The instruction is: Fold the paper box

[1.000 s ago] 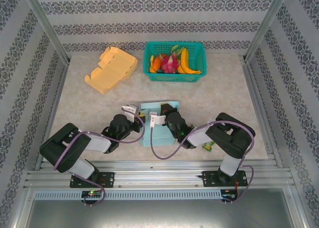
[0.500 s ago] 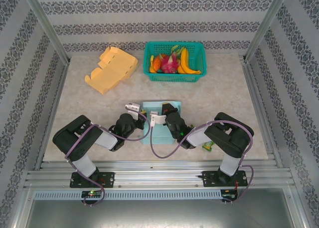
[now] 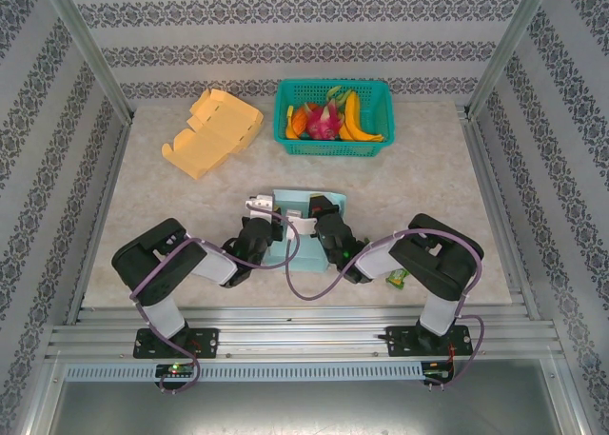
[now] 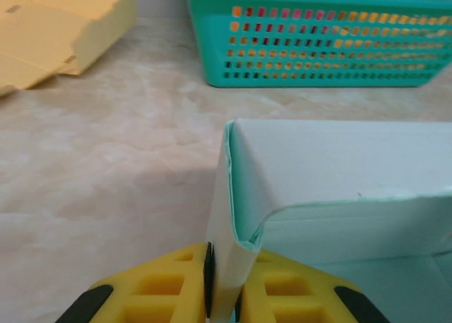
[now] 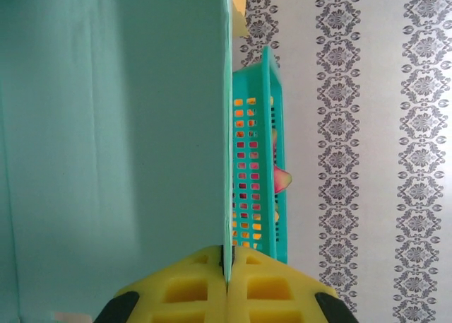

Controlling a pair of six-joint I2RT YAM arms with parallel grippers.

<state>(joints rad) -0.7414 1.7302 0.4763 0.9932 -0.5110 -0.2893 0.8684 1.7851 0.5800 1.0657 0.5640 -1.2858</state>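
The teal paper box (image 3: pixel 329 204) lies partly folded in the middle of the table, between both arms. My left gripper (image 3: pixel 268 212) is at its left side. In the left wrist view the yellow fingers (image 4: pixel 162 288) of the left gripper (image 4: pixel 222 295) are shut on the box's upright left wall (image 4: pixel 227 217), which doubles over at the corner. My right gripper (image 3: pixel 304 218) sits over the box's middle. It is shut (image 5: pixel 227 266) on the thin edge of an upright teal panel (image 5: pixel 120 139).
A teal basket (image 3: pixel 333 145) of fruit stands at the back centre, close behind the box (image 4: pixel 318 47). A flat yellow cardboard box (image 3: pixel 214 130) lies at the back left. A small green item (image 3: pixel 397 279) rests near the right arm's base.
My left arm has moved a little at the box and its jaws have closed on the left wall. The right gripper has kept its grip and place.
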